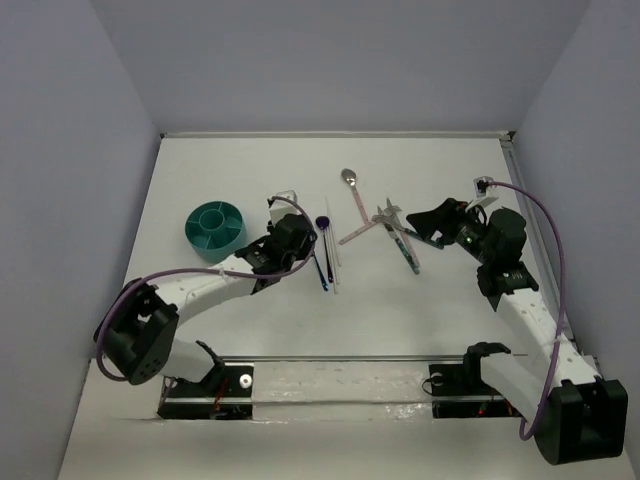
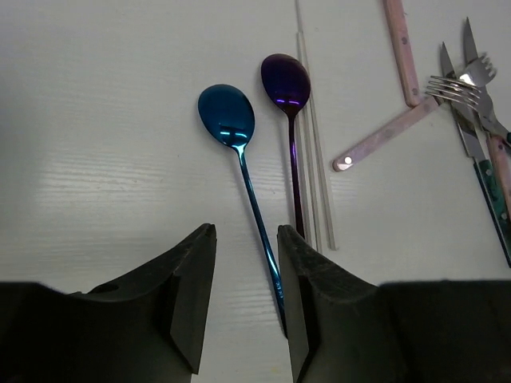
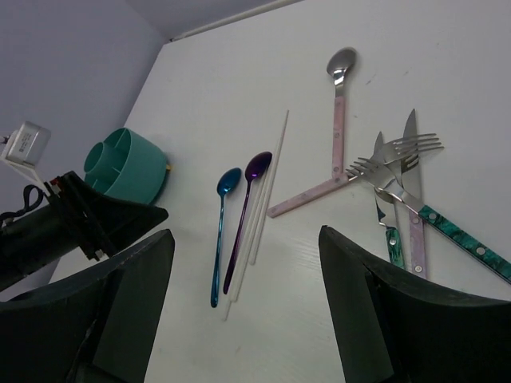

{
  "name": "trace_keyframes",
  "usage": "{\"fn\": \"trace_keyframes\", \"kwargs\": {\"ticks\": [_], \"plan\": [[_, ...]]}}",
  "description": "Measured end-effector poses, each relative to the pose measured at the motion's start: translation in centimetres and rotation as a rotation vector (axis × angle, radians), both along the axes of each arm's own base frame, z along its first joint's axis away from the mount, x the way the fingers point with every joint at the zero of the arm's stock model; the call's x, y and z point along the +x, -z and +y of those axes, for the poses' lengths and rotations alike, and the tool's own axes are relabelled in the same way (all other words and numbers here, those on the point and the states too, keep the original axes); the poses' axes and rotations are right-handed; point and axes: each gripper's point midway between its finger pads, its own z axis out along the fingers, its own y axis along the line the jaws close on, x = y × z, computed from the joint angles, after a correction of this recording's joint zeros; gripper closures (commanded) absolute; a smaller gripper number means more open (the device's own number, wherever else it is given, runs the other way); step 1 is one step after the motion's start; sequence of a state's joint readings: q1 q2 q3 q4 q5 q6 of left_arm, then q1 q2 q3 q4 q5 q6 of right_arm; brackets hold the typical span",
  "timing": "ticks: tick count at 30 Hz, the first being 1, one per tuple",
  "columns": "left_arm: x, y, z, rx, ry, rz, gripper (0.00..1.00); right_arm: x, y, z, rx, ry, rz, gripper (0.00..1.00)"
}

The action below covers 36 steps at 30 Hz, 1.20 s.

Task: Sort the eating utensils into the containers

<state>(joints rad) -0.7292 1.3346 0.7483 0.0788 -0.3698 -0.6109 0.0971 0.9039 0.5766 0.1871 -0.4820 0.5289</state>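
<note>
The teal divided cup (image 1: 215, 228) stands left of the cutlery and also shows in the right wrist view (image 3: 128, 163). A blue spoon (image 2: 226, 114), a purple spoon (image 2: 285, 80) and white chopsticks (image 2: 315, 159) lie side by side. My left gripper (image 2: 247, 233) is open low over the blue spoon's handle, which runs between the fingers close to the right finger (image 2: 299, 271). In the top view it (image 1: 308, 250) sits beside these spoons. My right gripper (image 3: 246, 235) is wide open and empty, raised near the fork pile (image 1: 395, 222).
A silver spoon with a pink handle (image 3: 342, 62), a second pink handle (image 3: 307, 195), crossed forks and knives (image 3: 399, 152) and a green-handled piece (image 3: 455, 231) lie at centre right. The table's back wall (image 1: 330, 133) and a right rail (image 1: 530, 200) bound the area.
</note>
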Motion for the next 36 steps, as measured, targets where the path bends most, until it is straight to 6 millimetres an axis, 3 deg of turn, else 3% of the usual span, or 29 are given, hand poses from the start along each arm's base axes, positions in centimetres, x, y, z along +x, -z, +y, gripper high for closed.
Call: {"fn": "trace_keyframes", "kwargs": {"ticks": [14, 21, 30, 32, 36], "plan": [[2.6, 5.5, -1.5, 0.199, -0.061, 0.086, 0.65, 0.0, 0.2, 0.2, 0.000, -0.011, 0.008, 0.21], [3.8, 6.4, -2.4, 0.224, -0.071, 0.089, 0.68, -0.1, 0.6, 0.4, 0.002, -0.028, 0.020, 0.21], [5.0, 9.0, -2.7, 0.301, -0.076, 0.111, 0.87, -0.3, 0.5, 0.7, 0.007, -0.048, 0.022, 0.21], [5.0, 9.0, -2.7, 0.302, -0.075, 0.110, 1.00, -0.3, 0.6, 0.7, 0.008, -0.050, 0.023, 0.21], [5.3, 8.9, -2.4, 0.310, -0.076, 0.104, 1.00, -0.2, 0.9, 0.8, 0.011, -0.053, 0.037, 0.21]]}}
